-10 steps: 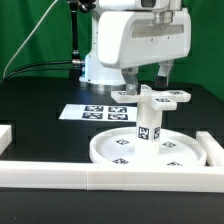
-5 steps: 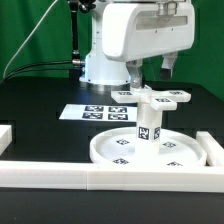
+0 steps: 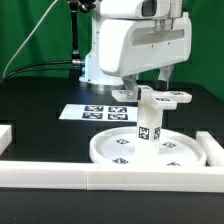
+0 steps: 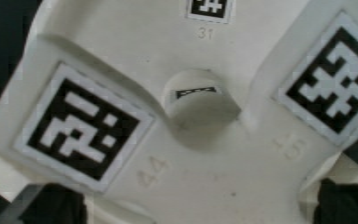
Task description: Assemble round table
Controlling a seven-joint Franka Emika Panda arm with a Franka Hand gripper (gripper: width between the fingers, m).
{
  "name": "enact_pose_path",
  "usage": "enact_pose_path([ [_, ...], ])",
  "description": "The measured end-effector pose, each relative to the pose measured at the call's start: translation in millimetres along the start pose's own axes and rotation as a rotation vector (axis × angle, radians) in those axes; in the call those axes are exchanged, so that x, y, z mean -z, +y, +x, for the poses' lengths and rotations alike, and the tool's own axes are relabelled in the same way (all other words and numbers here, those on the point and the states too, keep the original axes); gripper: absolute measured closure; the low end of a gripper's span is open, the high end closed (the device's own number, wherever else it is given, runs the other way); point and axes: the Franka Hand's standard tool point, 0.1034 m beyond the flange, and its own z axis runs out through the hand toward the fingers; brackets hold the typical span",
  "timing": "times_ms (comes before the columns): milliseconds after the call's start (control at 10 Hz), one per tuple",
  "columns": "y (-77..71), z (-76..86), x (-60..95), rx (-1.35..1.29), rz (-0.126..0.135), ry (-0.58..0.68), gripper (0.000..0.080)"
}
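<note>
The large rimmed round disc [image 3: 118,150] lies flat near the front rail. The short cylindrical leg [image 3: 147,126] stands upright on its middle. The cross-shaped foot [image 3: 176,97] sits on top of the leg, its tagged arms spreading sideways. My gripper [image 3: 146,88] hangs right over the foot, one finger on each side of it, jaws spread wide. In the wrist view the foot [image 4: 194,150] fills the picture, with its round centre boss [image 4: 197,100] and two big tags. My dark fingertips [image 4: 12,200] show only at the lower corners, straddling the foot.
The marker board [image 3: 88,112] lies behind the disc, toward the exterior view's left. Long white border rails run along the front [image 3: 60,176] and at the exterior view's right [image 3: 212,148]. The arm's white base [image 3: 100,65] stands behind.
The gripper rose and shifted to the exterior view's right, then came back down over the foot, its fingers now lower beside it. The disc, leg and foot stay in place.
</note>
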Motion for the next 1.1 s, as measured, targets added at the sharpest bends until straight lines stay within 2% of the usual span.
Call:
enact_pose_path([
  [300, 1.5, 0.0, -5.1, -0.002, -0.005, -0.001, 0.0151],
  [600, 3.9, 0.5, 4.2, -0.007, -0.009, 0.008, 0.0151],
  [900, 3.5, -1.6, -7.8, -0.009, -0.009, -0.002, 0.0151],
  [1100, 3.2, -2.7, -10.4, -0.010, -0.006, -0.006, 0.0151],
])
